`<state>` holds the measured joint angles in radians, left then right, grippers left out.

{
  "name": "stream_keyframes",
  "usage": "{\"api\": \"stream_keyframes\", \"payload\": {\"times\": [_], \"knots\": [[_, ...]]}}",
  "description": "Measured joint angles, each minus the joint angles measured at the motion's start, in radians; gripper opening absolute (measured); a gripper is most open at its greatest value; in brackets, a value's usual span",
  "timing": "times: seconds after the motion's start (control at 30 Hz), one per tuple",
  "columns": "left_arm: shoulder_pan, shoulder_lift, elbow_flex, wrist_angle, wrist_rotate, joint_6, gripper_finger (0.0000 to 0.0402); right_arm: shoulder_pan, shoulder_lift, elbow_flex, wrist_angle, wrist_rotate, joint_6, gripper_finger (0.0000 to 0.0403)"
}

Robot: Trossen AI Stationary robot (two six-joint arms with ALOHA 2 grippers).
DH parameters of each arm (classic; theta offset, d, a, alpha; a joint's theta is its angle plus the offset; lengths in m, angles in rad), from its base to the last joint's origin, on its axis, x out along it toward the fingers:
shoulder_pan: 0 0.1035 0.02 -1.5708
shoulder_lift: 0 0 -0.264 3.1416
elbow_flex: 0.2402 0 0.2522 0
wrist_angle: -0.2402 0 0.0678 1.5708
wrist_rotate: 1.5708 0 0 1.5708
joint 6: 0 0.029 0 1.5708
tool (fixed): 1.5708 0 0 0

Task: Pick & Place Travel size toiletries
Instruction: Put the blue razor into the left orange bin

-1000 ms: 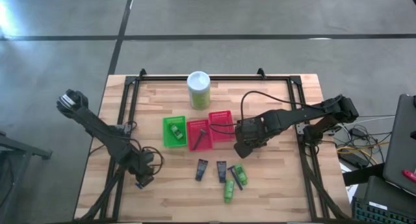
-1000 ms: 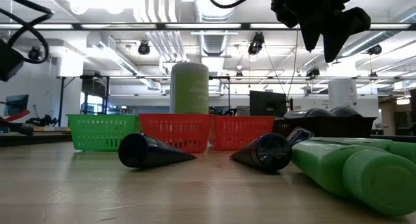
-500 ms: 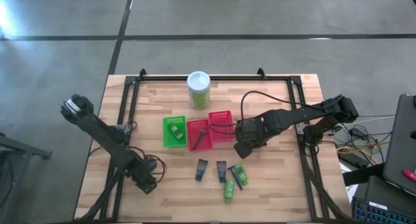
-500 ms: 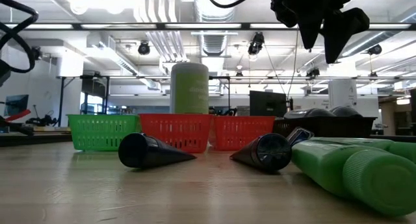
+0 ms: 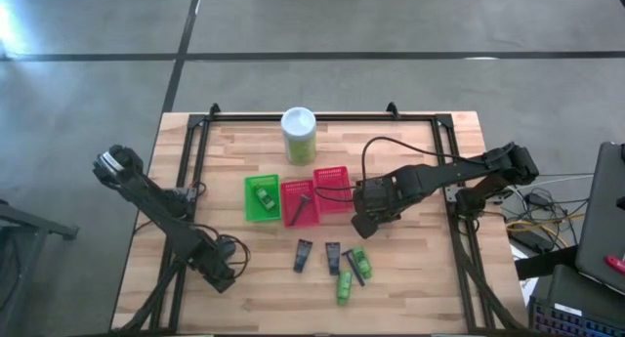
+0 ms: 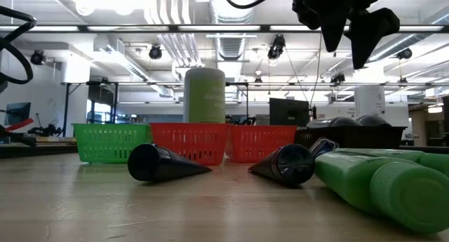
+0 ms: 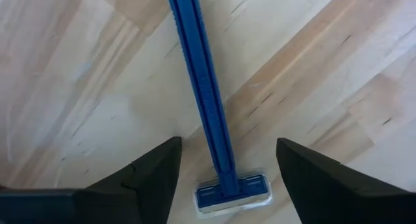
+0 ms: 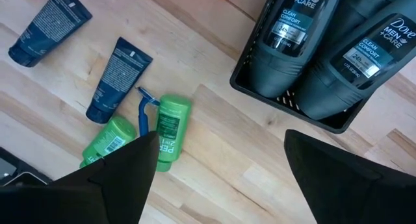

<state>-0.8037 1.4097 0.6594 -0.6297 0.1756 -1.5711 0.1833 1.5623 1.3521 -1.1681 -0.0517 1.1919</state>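
Right between my left pincer's (image 7: 224, 178) spread fingers, a blue razor (image 7: 207, 100) is lying flat on the wooden table (image 7: 78, 74). Its head is sitting nearest me, and its long handle is running straight away from me. I'm hovering over it with fingers apart, not touching. My right pincer (image 8: 214, 178) is hanging open too; ahead of it two green tubes (image 8: 168, 130) are lying lengthwise beside two dark flat tubes (image 8: 117, 78), and grey bottles (image 8: 289, 26) are sitting in a black basket (image 8: 286, 100).

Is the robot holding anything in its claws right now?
No. The left gripper hangs open over a blue razor lying on the table, its fingers either side of it. The right gripper is open and empty.
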Motion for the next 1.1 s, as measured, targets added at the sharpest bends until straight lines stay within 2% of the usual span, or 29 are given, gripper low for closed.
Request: {"api": "stream_keyframes", "payload": {"times": [0.17, 0.4, 0.7, 0.9, 1.1], "knots": [[0.0, -0.007, 0.0, -0.011, -0.014, -0.002, 0.0223, 0.0, 0.0, 0.0, 0.0, 0.0, 0.002, 0.0335], [0.001, -0.007, 0.014, -0.016, -0.132, -0.028, 0.0211, 0.0, 0.0, 0.0, 0.001, 0.0, 0.002, 0.0342], [0.002, -0.008, 0.009, -0.023, -0.125, 0.005, 0.0196, 0.0, -0.001, 0.0, 0.0, -0.009, -0.003, 0.0328], [0.001, -0.008, 0.007, -0.042, -0.124, 0.063, 0.0122, 0.0, -0.002, 0.0, -0.001, -0.009, -0.017, 0.0304], [0.004, -0.008, 0.007, -0.053, -0.124, 0.233, 0.0034, 0.0, -0.003, 0.0, -0.001, -0.008, -0.018, 0.0282]]}}
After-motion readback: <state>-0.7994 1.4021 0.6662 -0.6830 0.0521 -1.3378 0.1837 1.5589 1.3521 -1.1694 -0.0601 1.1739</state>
